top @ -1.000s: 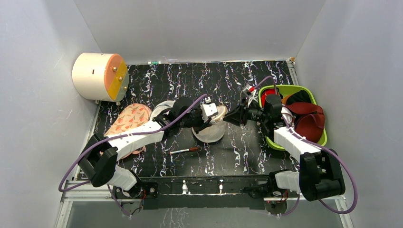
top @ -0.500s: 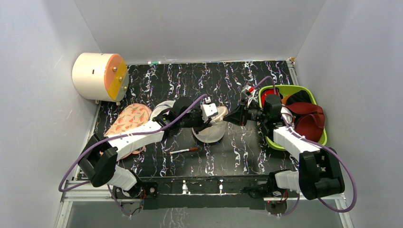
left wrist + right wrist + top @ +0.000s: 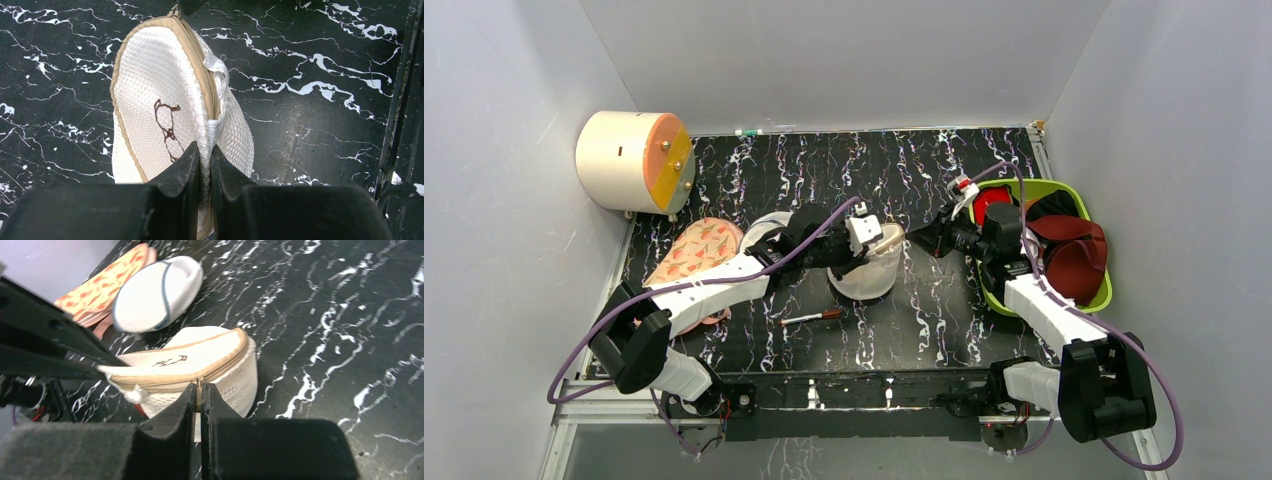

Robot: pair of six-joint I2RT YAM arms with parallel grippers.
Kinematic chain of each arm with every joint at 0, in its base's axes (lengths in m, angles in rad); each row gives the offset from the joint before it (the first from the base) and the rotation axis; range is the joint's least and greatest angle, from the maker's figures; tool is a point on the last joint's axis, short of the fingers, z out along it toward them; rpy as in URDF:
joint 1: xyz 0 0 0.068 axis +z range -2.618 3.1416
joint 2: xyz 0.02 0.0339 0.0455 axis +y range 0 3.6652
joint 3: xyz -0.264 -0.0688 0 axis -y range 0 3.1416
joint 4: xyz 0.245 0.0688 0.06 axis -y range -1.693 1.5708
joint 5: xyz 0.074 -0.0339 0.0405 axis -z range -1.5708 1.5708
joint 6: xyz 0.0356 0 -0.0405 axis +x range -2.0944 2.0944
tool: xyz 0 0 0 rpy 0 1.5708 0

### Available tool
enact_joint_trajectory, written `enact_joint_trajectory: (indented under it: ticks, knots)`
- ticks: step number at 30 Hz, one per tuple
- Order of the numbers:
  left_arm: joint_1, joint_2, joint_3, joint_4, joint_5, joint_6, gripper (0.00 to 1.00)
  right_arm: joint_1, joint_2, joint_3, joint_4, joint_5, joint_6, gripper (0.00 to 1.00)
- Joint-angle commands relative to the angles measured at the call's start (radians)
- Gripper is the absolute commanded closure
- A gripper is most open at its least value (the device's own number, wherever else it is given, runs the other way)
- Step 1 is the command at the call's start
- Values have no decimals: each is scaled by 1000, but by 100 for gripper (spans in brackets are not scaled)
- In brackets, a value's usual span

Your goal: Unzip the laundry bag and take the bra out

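The cream-beige mesh laundry bag (image 3: 870,272) stands on edge mid-table, its beige zip (image 3: 201,70) running round the rim and a dark mark (image 3: 167,122) on its face. My left gripper (image 3: 876,243) (image 3: 205,150) is shut on a fold of the bag's mesh at the rim. From the right, my right gripper (image 3: 914,238) (image 3: 200,387) is shut on the small zip pull at the bag's (image 3: 200,360) near edge. The bra is hidden.
A grey-white mesh pouch (image 3: 769,225) (image 3: 155,295) and a peach-pink leaf-pattern fabric bag lie left of the bag. A pen (image 3: 812,318) lies in front. A green bin (image 3: 1046,184) of red and dark clothes sits right. A cream-orange cylinder (image 3: 632,160) stands back left.
The right gripper's jaws closed on the zip pull and drew back a little to the right. The bag now stands taller between the two grippers. The left gripper kept its hold.
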Motion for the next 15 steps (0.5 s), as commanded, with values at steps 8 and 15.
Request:
enact_joint_trajectory:
  ticks: [8, 15]
  knots:
    - [-3, -29, 70, -12, -78, -30, 71, 11, -9, 71, -128, 143, 49, 100]
    - [-6, -56, 77, -3, -6, -97, 48, 103, -75, 62, -90, 154, 144, 100]
